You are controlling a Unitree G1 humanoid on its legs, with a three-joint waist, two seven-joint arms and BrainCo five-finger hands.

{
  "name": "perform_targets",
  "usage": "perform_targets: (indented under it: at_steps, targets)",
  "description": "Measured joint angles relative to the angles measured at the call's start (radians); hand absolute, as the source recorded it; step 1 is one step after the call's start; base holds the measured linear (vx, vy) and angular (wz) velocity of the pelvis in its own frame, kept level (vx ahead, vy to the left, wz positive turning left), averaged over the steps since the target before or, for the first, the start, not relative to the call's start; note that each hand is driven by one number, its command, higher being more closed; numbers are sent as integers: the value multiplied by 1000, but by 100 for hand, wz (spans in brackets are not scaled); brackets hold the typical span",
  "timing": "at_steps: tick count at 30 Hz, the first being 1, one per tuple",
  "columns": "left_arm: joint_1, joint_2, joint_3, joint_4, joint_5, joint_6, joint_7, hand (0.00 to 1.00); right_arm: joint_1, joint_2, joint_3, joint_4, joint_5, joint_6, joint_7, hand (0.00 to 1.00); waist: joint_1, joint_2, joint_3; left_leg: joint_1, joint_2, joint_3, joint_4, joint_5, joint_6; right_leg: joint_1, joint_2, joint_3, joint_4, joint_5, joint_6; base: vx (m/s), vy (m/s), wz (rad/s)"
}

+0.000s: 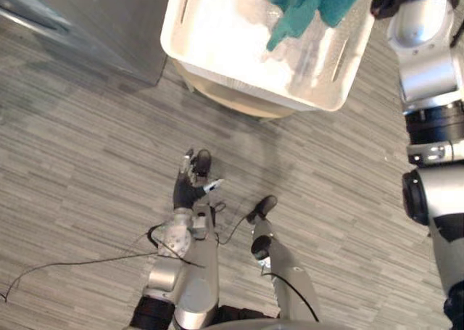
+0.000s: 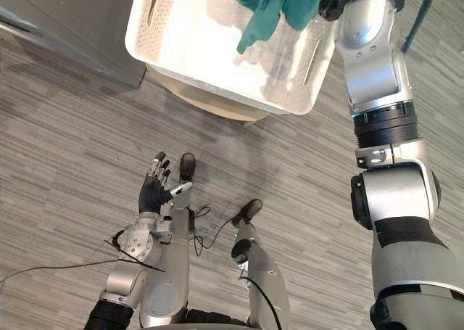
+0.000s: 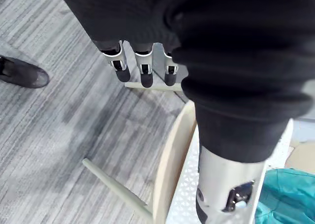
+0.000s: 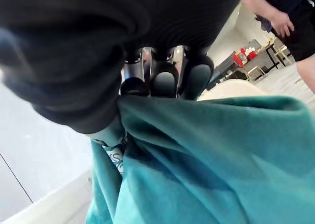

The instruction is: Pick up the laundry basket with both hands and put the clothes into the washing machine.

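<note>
The right hand (image 4: 162,83) curls tight around the teal cloth (image 1: 297,7) at 1 o'clock, over the white basket (image 1: 210,18) (it sits at 12). The left hand (image 2: 156,188) is spread wide at 8 o'clock.

The teal garment (image 4: 221,155) bunched in the curled fingers of the right hand (image 4: 165,83) is soft, matt cloth that falls in loose folds. Beneath that hand, the laundry basket (image 1: 210,33) is white plastic, smooth with a slight sheen, its walls pierced with fine holes. The stool (image 3: 167,170) under it looks like pale, smooth wood. Around the left hand (image 1: 190,186), the floor (image 1: 87,170) is matt grey with fine streaks. Both hands have dark, ribbed, matt covers and glossy silver fingers.
</note>
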Motion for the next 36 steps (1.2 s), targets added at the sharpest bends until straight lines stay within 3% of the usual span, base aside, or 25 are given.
perform_targets:
  at_steps: [5,7,9,13,16,17,19,23,30,34,36]
  targets:
    - [-99,31,-12,-97,108,-1,35,0,15,-1,-43,-116,7,-14,-20,100,-14,0,0,58,2,33,-10,-2,-1,19,-12,30,27,-7,-7,30,60,-14]
    - [-185,52,-20,-165,162,-15,52,0,48,-2,-46,-210,18,-42,-20,100,-44,0,0,98,-3,51,-24,-4,-4,36,-24,43,45,-12,-6,16,54,-14]
    - [-228,63,-24,-187,187,-21,63,0,60,-1,-46,-239,26,-49,-17,100,-53,1,0,125,-5,64,-44,-5,-5,44,-28,53,53,-15,-4,18,32,-11]
    - [-344,70,-23,-204,261,-21,103,0,102,-1,-46,-287,41,-76,11,100,-71,1,-5,211,-15,106,-80,0,0,75,-46,86,82,-28,2,32,14,-16]
    - [-388,71,-9,-222,309,-16,111,0,133,-1,-47,-313,47,-78,51,100,-102,2,-5,276,-27,126,-93,2,3,125,-53,95,83,-33,7,81,-12,-3]
    - [-405,69,-8,-222,321,-14,112,0,155,0,-47,-327,49,-78,70,100,-107,7,-25,303,-34,134,-111,2,3,140,-58,102,83,-40,16,92,-8,-7]
    - [-411,70,-6,-221,352,-8,112,0,246,1,-46,-373,76,-82,115,100,-120,12,-132,304,-44,146,-143,1,3,121,-65,110,82,-50,24,154,-10,-7]
    - [-453,76,25,-220,370,12,105,0,275,0,-42,-393,97,-81,172,100,-144,25,-164,335,-53,154,-143,2,3,148,-74,113,82,-51,26,107,-14,-4]
    - [-531,106,29,-145,361,38,83,0,285,-4,22,-399,201,-81,257,100,-177,36,-217,380,-57,180,-144,2,3,170,-80,148,79,-51,26,24,-7,-13]
    - [-547,126,25,-128,258,41,46,0,287,-11,89,-399,246,-81,296,100,-196,63,-234,379,-57,183,-146,-1,5,168,-80,147,80,-51,26,-34,4,0]
    - [-564,183,4,-88,147,22,-5,0,289,-20,130,-399,274,-81,318,100,-196,77,-243,379,-57,187,-146,-4,9,165,-80,152,79,-49,25,-43,5,-4]
